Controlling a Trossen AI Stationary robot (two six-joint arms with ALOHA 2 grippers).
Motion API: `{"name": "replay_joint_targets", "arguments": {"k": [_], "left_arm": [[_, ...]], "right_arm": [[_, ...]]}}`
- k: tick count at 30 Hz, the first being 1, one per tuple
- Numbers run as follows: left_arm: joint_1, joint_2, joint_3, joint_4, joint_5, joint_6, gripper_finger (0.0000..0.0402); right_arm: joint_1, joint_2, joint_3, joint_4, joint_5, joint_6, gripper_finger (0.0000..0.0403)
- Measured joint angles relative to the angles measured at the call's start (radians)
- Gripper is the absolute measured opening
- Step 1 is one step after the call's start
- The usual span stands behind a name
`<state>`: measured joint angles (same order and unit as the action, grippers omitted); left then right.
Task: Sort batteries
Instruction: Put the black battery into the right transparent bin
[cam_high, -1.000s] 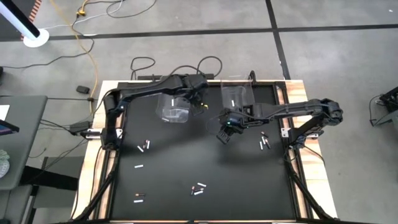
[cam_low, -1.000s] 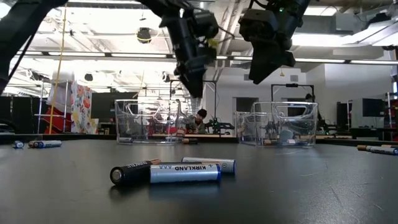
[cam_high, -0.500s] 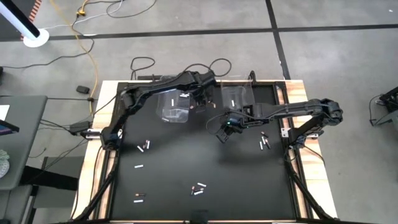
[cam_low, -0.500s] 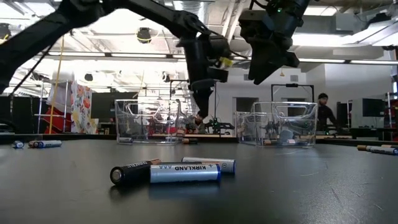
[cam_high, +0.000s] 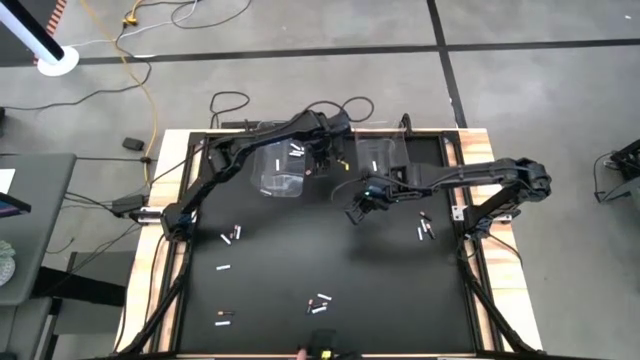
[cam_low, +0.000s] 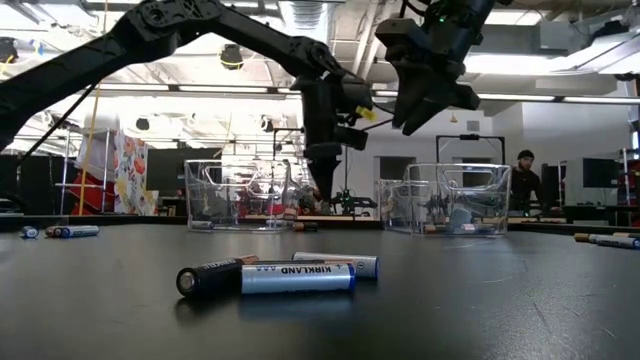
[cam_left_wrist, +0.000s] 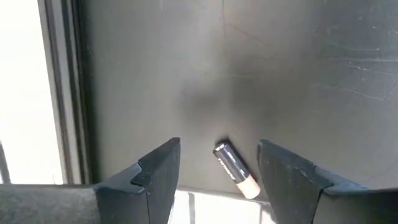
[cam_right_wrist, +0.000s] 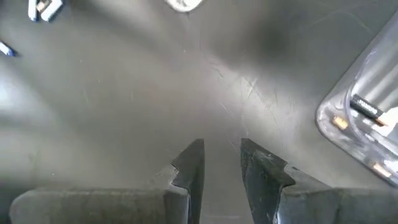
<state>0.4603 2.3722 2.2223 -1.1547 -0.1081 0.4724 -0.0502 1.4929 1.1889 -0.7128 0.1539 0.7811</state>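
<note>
two clear bins (cam_high: 281, 170), two arms (cam_high: 240, 150)

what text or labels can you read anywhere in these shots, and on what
"KIRKLAND": on the silver battery lying nearest in the low view.
"AAA": small print on that same battery, left of the brand name.
Dark battery beside it: no print readable.
Battery between the left gripper's fingers: label too blurred to read.
Batteries in the bin in the right wrist view: too small to read.
</note>
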Motion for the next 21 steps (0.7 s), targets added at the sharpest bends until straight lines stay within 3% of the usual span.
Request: {"name": "replay_joint_targets", "arguments": {"k": [7, 14, 21], "left_arm": [[0.013, 0.01, 0.0, -0.006, 0.081, 0.055, 0.0205], [0.01, 0.019, -0.065, -0.025, 0.08, 0.137, 0.0205], [0.01, 0.017, -0.126, -0.014, 0.047, 0.114, 0.0205]], "right_arm": [[0.002, 0.0, 0.0, 0.012, 0.0, 0.001, 0.0119], [0.004, 0.0, 0.0, 0.017, 0.001, 0.013, 0.0119], [0.004, 0.0, 0.0, 0.021, 0.001, 0.016, 0.0119]]}}
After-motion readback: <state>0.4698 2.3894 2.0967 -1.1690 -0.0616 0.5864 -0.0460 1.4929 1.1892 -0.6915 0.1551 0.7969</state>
